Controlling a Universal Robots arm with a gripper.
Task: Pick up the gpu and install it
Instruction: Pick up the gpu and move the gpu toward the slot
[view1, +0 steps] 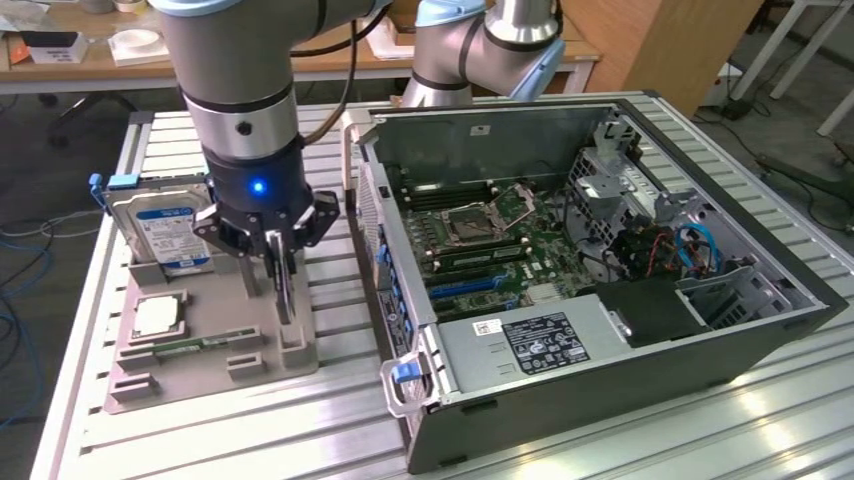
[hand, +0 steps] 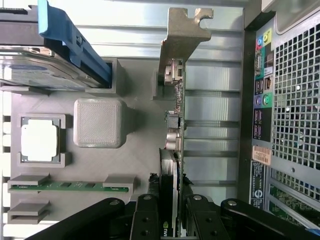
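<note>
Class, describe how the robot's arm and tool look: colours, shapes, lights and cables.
The arm is a thick silver-grey metal tube with rounded joints, ending in a black wrist collar with a glowing blue light. A black cable runs beside it. The tool is black and built of jointed bars; its fingers carry round silver pivot pins.

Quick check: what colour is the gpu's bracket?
Plain silvery-grey metal. The bracket on the gpu shows best in the wrist view.

Exterior view: high, well back, angled down on the hand (view1: 275, 258). Wrist view: close, looking past the hand (hand: 171, 215). Shared: gpu (view1: 284, 305) (hand: 175, 130), grey tray (view1: 160, 372) (hand: 137, 85).
</note>
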